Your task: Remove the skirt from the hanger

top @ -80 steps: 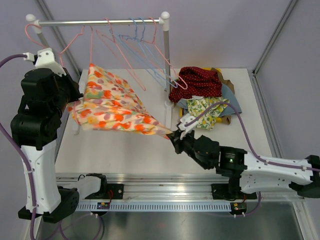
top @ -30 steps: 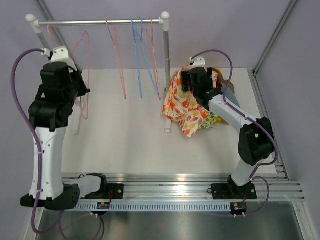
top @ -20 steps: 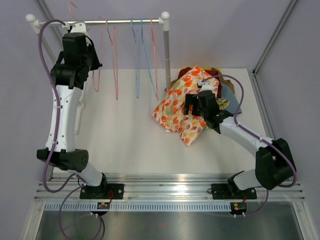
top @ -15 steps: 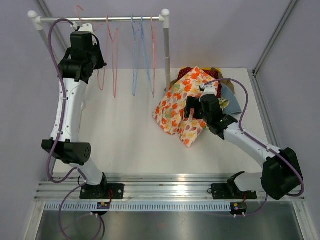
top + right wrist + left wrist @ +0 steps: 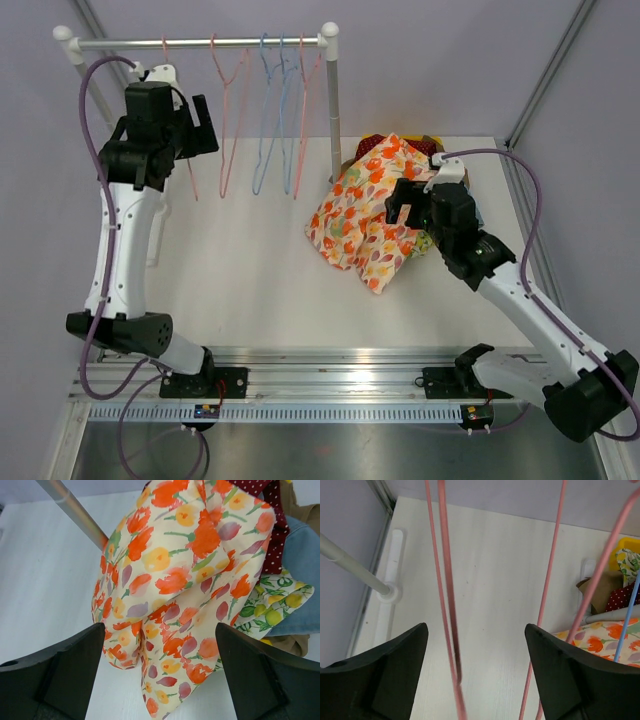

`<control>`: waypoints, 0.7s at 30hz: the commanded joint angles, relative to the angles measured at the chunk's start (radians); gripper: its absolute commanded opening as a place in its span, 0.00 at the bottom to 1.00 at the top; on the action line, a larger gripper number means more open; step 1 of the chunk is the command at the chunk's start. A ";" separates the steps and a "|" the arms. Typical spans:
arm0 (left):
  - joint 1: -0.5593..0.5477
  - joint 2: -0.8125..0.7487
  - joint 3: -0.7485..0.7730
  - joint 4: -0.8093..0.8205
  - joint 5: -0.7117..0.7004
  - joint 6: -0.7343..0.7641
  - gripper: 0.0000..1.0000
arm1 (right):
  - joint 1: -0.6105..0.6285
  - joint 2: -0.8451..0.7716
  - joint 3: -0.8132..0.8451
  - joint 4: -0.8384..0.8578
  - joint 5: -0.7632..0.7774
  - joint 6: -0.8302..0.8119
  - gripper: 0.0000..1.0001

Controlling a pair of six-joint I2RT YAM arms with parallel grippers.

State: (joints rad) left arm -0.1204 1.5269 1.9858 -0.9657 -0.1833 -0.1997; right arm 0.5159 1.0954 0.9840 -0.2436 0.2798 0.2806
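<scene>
Pink wire of the hanger (image 5: 449, 580) now hangs from the rail (image 5: 200, 44). We see it free between the fingers of the left gripper (image 5: 475, 630), which have spread wide since the earlier view. Bare white table (image 5: 250, 290) lies open up to the rack post (image 5: 333, 120). Right of it the floral skirt (image 5: 365, 225) lies crumpled, off any hanger, against the pile of clothes (image 5: 280, 595). The right gripper (image 5: 160, 627), spread wide, has lifted clear above it. Lilac walls (image 5: 450, 60) enclose the table.

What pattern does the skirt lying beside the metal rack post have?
The cream fabric skirt carries orange, yellow and mauve flowers; clearest in the right wrist view.
</scene>
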 commanded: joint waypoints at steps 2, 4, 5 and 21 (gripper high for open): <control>-0.001 -0.141 0.030 -0.042 -0.004 0.013 0.88 | 0.001 -0.101 0.097 -0.095 0.048 -0.003 0.99; -0.001 -0.184 0.015 -0.056 -0.010 0.008 0.95 | 0.001 -0.129 0.129 -0.131 0.058 -0.001 0.99; -0.001 -0.235 -0.011 -0.065 -0.010 0.003 0.96 | 0.001 -0.140 0.139 -0.163 0.061 -0.001 1.00; -0.002 -1.131 -0.898 0.111 0.246 -0.107 0.99 | -0.001 -0.715 0.141 -0.367 -0.135 0.160 0.99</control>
State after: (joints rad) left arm -0.1204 0.4339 1.1915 -0.9081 -0.0223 -0.2779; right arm 0.5159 0.4458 1.1381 -0.5789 0.2325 0.3958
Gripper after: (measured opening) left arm 0.987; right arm 0.993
